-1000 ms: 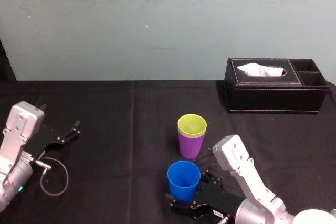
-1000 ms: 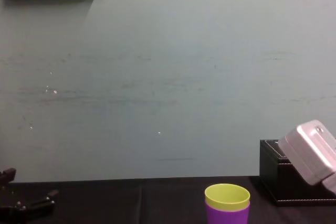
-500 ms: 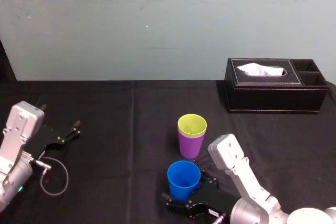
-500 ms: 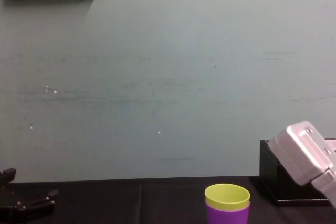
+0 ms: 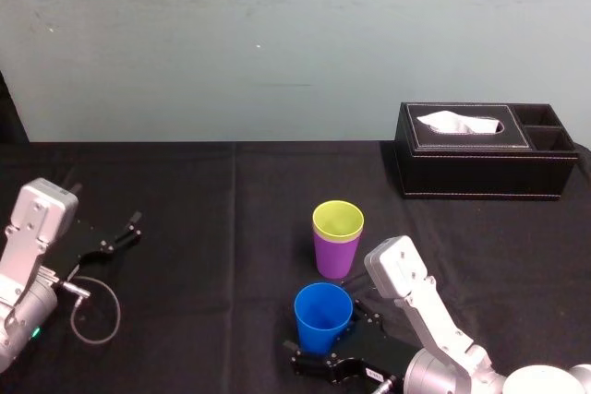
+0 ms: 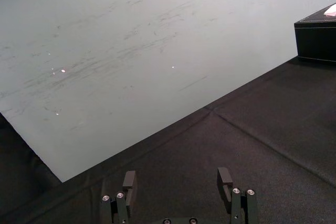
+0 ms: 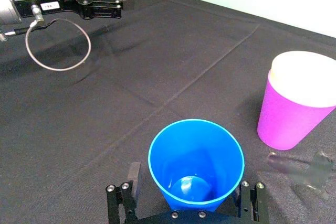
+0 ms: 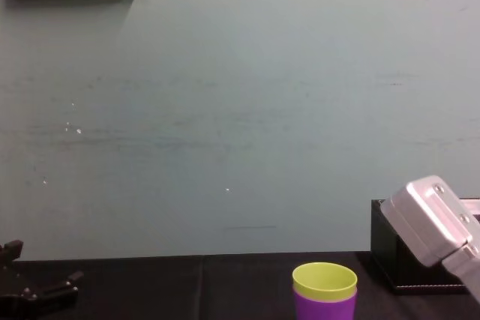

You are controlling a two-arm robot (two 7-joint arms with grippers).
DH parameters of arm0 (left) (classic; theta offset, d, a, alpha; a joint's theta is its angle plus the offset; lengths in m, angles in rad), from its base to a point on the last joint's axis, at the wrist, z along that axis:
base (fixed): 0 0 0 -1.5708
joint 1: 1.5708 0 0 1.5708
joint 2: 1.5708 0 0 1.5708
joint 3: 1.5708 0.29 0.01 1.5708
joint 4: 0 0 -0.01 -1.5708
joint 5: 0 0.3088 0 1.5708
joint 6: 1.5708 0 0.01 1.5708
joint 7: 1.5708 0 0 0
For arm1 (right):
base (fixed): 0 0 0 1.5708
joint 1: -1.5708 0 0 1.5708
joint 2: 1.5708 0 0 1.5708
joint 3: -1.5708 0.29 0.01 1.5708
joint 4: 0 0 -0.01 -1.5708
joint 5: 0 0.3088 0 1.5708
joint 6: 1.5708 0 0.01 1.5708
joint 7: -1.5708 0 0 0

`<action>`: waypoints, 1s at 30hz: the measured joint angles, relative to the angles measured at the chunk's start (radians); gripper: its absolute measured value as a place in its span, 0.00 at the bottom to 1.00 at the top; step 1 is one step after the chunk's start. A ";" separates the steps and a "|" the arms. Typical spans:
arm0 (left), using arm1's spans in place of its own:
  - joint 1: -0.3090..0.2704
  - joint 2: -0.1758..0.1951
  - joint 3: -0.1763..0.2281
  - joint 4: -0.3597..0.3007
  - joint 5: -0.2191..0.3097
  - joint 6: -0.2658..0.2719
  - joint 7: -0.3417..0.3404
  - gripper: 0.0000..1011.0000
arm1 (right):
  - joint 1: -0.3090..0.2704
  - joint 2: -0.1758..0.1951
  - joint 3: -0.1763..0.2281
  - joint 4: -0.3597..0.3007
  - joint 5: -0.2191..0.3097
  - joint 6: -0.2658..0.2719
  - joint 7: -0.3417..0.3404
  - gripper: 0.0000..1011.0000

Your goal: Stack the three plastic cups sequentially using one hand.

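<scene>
Lab setup: black-draped table [image 5: 212, 219], bare wall [image 5: 277, 43]

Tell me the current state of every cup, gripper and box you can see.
blue cup: upright, empty, unstacked
yellow-green cup: nested inside purple cup
purple cup: upright, holding yellow-green cup
right gripper: open around blue cup
left gripper: open, parked at left
tissue box: tissue poking out

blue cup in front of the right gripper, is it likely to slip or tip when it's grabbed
The blue cup looks like thin, empty plastic, so probably light and slightly squashy between the jaws of the right gripper, which flank it. Its glossy, tapered wall may slip under a weak squeeze. Upright on a narrow base, it could tip if nudged off-centre.
</scene>
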 joint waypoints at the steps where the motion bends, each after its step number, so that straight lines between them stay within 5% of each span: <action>1: 0.000 0.000 0.000 0.000 0.000 0.000 0.000 0.99 | 0.000 0.000 0.000 0.000 0.000 0.000 0.000 0.99; 15: 0.000 0.000 0.000 0.000 0.000 0.000 0.000 0.99 | -0.001 0.001 0.000 -0.002 0.001 -0.001 0.001 0.73; 30: 0.000 0.000 0.000 0.000 0.000 0.000 0.000 0.99 | -0.003 0.003 0.021 -0.019 0.015 -0.003 0.001 0.72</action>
